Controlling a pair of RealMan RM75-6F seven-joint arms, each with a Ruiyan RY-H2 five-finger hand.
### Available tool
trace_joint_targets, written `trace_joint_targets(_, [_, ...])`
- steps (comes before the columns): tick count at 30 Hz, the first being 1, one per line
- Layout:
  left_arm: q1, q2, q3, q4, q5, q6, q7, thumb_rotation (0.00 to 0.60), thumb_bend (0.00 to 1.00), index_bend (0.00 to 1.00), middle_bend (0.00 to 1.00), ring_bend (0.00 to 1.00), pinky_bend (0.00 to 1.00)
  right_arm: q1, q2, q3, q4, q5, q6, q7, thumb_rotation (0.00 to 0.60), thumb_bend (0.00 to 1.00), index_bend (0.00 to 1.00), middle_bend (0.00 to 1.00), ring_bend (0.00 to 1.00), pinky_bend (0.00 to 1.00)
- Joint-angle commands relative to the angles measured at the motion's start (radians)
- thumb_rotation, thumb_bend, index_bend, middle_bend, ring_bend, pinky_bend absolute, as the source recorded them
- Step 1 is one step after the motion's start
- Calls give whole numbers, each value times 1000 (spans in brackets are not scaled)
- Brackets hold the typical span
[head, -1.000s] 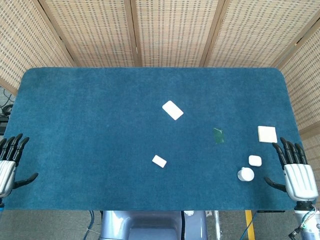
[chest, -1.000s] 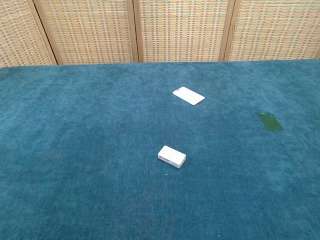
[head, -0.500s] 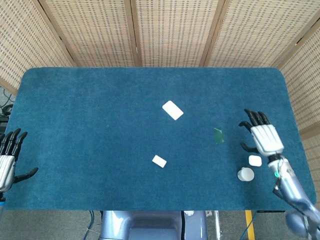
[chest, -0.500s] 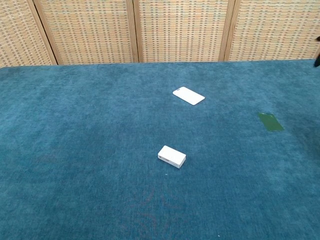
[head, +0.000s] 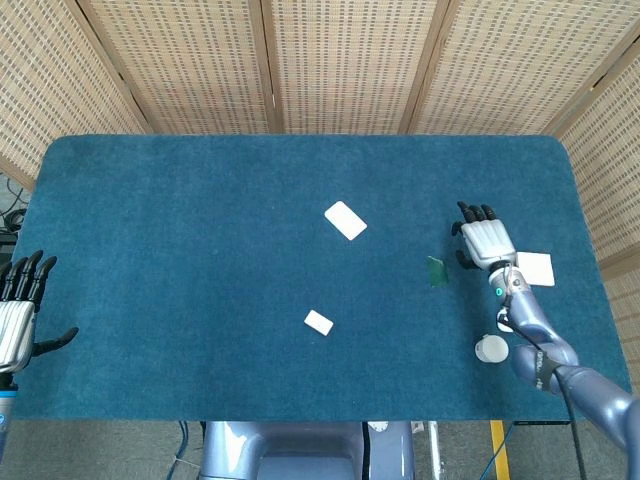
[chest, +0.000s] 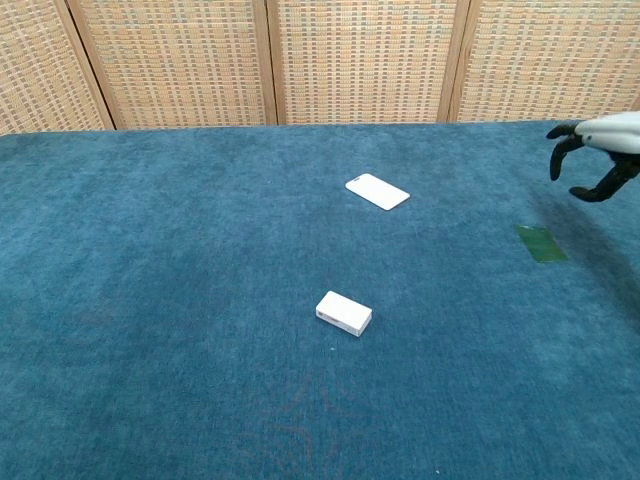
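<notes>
Green card (head: 436, 270) lies flat on the blue table (head: 200, 250), right of centre. We see the right hand (head: 485, 240) above, just right of it, fingers spread, empty. Left hand (head: 18, 315) far left, released.

deep teal table cloth (head: 200, 250), dark green card (head: 437, 271), white card (head: 345, 220), white box (head: 318, 322), silver-and-black right hand (head: 484, 240)

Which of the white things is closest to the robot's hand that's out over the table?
The white square pad, just beside the right hand. The flat white card and small white box lie much farther left.
</notes>
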Motion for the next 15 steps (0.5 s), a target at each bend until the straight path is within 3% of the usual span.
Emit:
trace_joint_targets(1, [-3,-1,-2,-2,-7,-4,3,600,0,0,0,0,0,38,-81,-27,94,10,-36,-13,600,517,333,0,0,0])
trace_joint_targets(15, [-6,-4,-2,-2,-17,-5,14,600,0,0,0,0,0,42,-129,-77,146,-61,-14,52,600,569,347,0,0,0])
